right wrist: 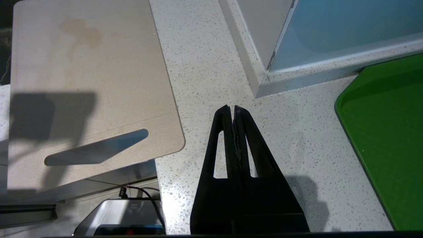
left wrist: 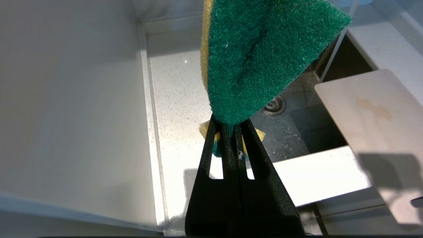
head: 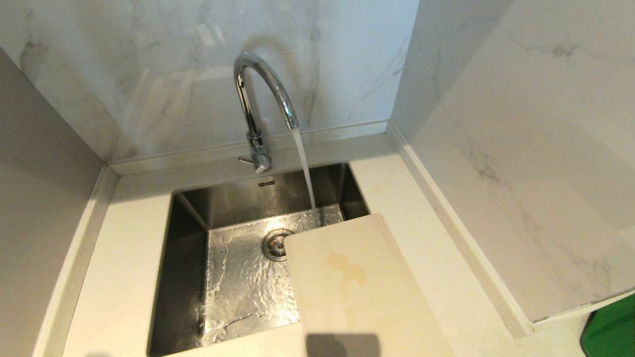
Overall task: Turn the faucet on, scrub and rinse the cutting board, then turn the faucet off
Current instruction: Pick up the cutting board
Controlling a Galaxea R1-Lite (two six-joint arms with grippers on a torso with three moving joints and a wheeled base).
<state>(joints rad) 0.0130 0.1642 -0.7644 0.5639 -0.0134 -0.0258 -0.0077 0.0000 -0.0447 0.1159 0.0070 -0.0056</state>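
The left gripper (left wrist: pixel 231 124) has its black fingers pressed together on the lower edge of a sponge (left wrist: pixel 261 56); the green scouring face fans out beyond the fingertips, and a yellow layer shows along one side and just under the tips. The gripper hangs above the pale speckled counter (left wrist: pixel 180 99) beside the sink (left wrist: pixel 297 132); neither arm appears in the head view.

The right gripper (right wrist: pixel 234 107) has its fingers closed flat against each other with nothing between them; it sits over the counter, just beside the handle end of the cutting board (right wrist: pixel 89 76) and not touching it, with a green tray (right wrist: pixel 386 132) off to its other side.

The faucet (head: pixel 260 94) stands behind the steel sink (head: pixel 188 238); a stream of water (head: pixel 303 166) falls from its arched spout to the basin floor (rippled and wet) near the drain (head: pixel 274 244).

The cutting board (head: pixel 354 287) lies on the counter at the sink's front right corner, its far end jutting out over the basin and covering part of the drain; the faint yellowish stain faces up, and the oblong handle slot (right wrist: pixel 96 151) is at the near end, which overhangs the counter's front edge.
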